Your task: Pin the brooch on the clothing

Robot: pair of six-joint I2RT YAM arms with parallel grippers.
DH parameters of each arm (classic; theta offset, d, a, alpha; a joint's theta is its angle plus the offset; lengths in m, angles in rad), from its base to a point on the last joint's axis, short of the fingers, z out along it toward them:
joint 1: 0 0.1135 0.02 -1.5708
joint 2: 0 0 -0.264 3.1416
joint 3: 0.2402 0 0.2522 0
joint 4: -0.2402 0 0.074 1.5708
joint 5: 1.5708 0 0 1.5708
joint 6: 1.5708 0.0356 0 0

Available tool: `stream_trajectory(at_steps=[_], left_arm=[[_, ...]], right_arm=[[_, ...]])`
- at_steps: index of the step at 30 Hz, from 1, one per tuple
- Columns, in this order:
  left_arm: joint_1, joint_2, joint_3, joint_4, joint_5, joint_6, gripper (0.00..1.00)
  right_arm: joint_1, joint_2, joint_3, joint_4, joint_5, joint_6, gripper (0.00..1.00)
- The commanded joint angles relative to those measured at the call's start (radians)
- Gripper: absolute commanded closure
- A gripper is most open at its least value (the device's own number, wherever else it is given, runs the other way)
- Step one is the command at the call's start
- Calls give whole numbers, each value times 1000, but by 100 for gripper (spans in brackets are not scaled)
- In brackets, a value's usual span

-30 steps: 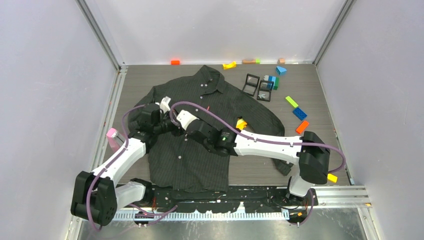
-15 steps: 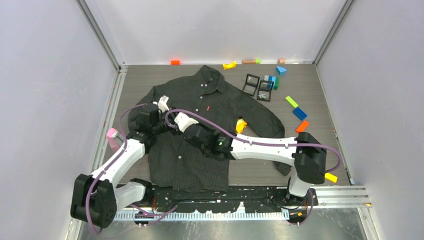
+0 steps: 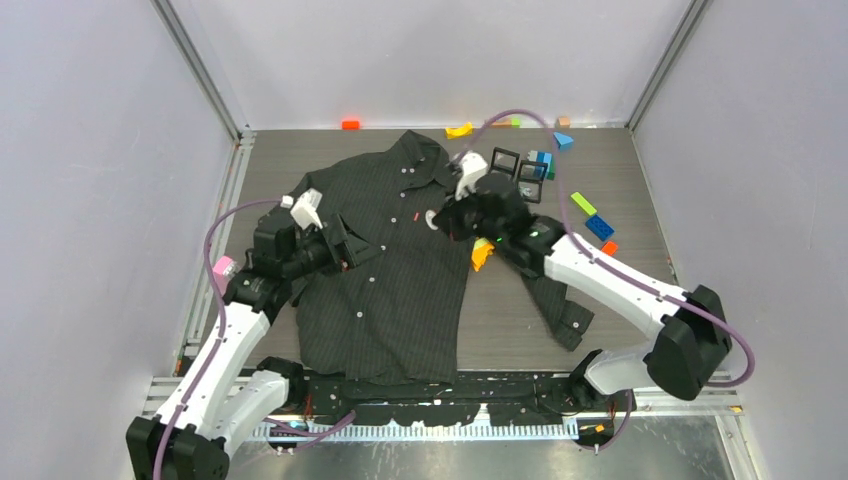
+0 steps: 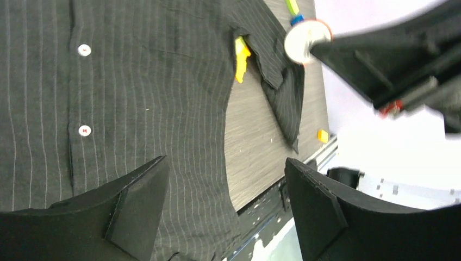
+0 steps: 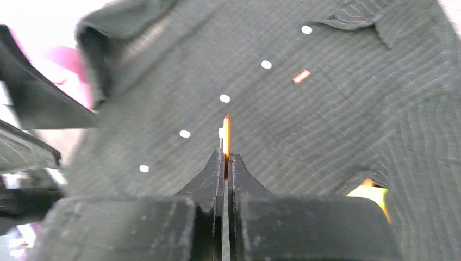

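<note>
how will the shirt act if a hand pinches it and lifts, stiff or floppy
Probably floppy: the shirt lies flat with a crumpled sleeve, so a pinch would likely lift only a tent of cloth. It looks thin, so likely light; a push would probably bunch it rather than slide it.

One shirt (image 3: 400,290), one brooch (image 4: 299,43), two black frames (image 3: 503,166)

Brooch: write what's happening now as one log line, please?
right claw: shut on brooch, over shirt | left claw: open, empty | brooch: not pinned yet
</note>
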Motion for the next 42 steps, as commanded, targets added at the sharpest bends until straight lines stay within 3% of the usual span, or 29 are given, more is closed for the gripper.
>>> stream_trajectory(at_steps=[1,5,9,11,14,21,31,36,42], left_arm=[[0,-52,60,0,200,195,20],[-10,-88,25,194,363,83,20],[-16,-104,-43,535,426,-153,20],[-17,-94,-47,601,441,-206,21],[-19,-75,-26,611,462,-223,26],[-28,-52,-27,681,463,-278,50],[-92,-15,-21,686,437,-273,61],[-140,11,-12,688,414,-256,72],[-148,13,-16,698,405,-256,75]], right_arm=[[-134,-78,-59,193,-588,300,99],[-179,-106,-109,402,-783,491,99],[-181,-119,-131,600,-883,641,99],[-181,-119,-118,619,-920,668,99],[-181,-118,-100,593,-956,662,99],[-181,-110,-80,567,-995,656,99],[-179,-86,-71,597,-1030,677,99],[-180,-75,-72,612,-1042,688,99],[-179,-74,-75,611,-1051,689,99]])
